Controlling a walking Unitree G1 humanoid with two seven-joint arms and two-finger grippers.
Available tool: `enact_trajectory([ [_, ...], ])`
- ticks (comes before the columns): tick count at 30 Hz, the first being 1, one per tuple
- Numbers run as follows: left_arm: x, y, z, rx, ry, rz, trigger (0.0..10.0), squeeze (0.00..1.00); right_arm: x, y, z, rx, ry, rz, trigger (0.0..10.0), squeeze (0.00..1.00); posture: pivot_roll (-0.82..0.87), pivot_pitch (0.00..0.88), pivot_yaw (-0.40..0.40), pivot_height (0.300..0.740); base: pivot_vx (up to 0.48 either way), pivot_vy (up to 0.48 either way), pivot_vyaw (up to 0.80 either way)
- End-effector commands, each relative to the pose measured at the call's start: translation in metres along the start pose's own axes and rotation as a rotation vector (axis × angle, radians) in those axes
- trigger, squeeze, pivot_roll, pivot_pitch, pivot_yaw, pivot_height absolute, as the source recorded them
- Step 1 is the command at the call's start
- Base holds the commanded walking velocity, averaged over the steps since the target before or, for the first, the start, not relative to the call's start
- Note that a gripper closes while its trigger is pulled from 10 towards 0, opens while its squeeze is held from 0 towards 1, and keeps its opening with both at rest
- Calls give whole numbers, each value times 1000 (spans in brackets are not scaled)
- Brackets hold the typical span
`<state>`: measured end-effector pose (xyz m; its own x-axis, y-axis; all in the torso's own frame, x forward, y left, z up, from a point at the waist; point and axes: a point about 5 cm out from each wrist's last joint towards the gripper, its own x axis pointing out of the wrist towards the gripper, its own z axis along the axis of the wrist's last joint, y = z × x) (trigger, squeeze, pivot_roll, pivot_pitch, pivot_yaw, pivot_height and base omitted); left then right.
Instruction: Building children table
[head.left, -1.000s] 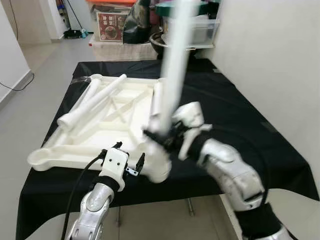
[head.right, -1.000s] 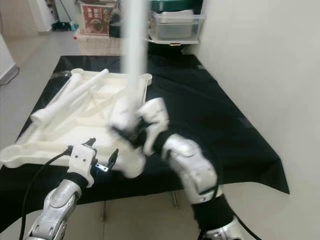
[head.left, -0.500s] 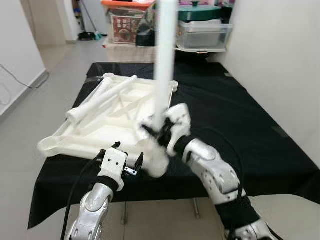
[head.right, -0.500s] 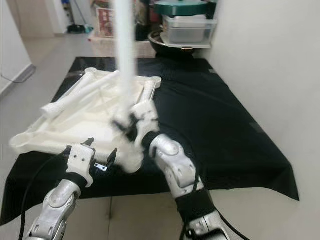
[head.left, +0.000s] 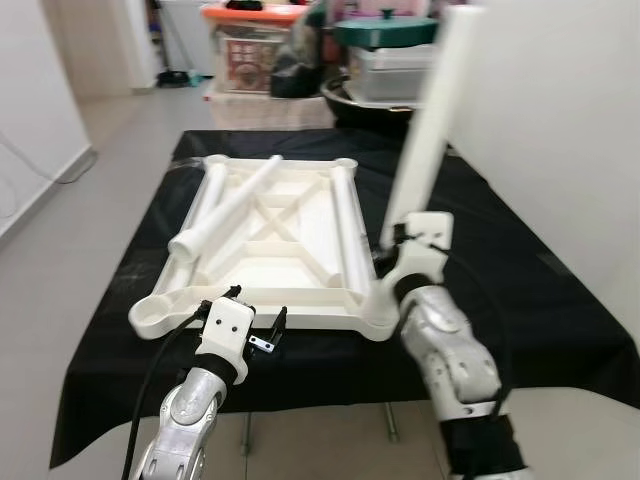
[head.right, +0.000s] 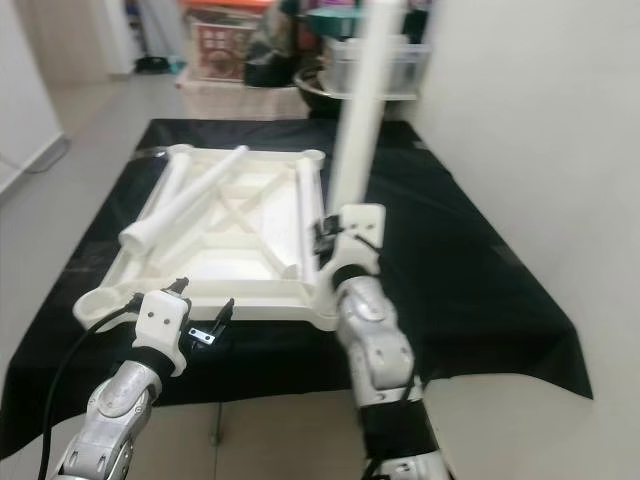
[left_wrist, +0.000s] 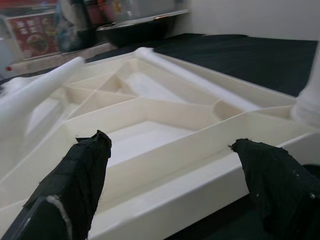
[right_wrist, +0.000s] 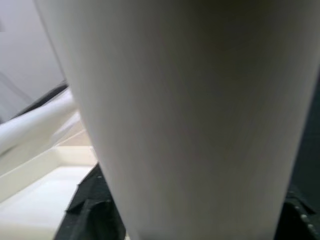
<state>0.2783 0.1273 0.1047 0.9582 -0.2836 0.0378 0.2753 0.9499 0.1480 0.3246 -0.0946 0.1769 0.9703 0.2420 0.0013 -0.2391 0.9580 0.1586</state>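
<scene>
An upside-down white plastic table top (head.left: 290, 255) with ribbed underside lies on the black cloth. Three loose white legs rest on it: one slanted across the left side (head.left: 225, 205), one along each side rail (head.left: 345, 225). My right gripper (head.left: 400, 240) is shut on a fourth white table leg (head.left: 430, 130), holding it nearly upright, leaning right, its lower end by the top's near right corner socket (head.left: 380, 318). That leg (right_wrist: 185, 115) looms close in the right wrist view. My left gripper (left_wrist: 175, 165) is open just before the top's near edge (left_wrist: 165, 200).
The black-draped table (head.left: 520, 300) runs to a white wall (head.left: 560, 120) on the right. Storage boxes and a dark pot (head.left: 380, 60) stand behind it. Bare floor (head.left: 90, 200) lies to the left.
The right arm turned the held leg by the top's near right corner, now tilted right. The camera has shifted. The left gripper stayed put.
</scene>
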Motion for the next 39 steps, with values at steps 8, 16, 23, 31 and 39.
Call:
enact_trajectory([
  [8,0,1,-4,-4,9,1,10000,0,-15,42,33,-60,-102,650,10000,0,-4,0,-55,740,0,0,0],
  [16,-3,4,-4,0,8,21,10000,0,-20,66,10,-157,-30,827,5333,0,26,0,-74,740,0,0,0],
  [23,-5,5,-5,2,13,23,10000,0,14,15,-13,-118,121,250,0,0,28,0,-70,740,0,0,0],
  [31,-2,4,-3,3,8,14,10000,0,1,-46,-17,-56,118,-275,0,0,6,0,-61,740,0,0,0],
  [39,-1,-1,-5,0,11,-13,10000,0,-5,19,4,67,-38,155,10000,780,-6,0,-51,740,0,0,0],
])
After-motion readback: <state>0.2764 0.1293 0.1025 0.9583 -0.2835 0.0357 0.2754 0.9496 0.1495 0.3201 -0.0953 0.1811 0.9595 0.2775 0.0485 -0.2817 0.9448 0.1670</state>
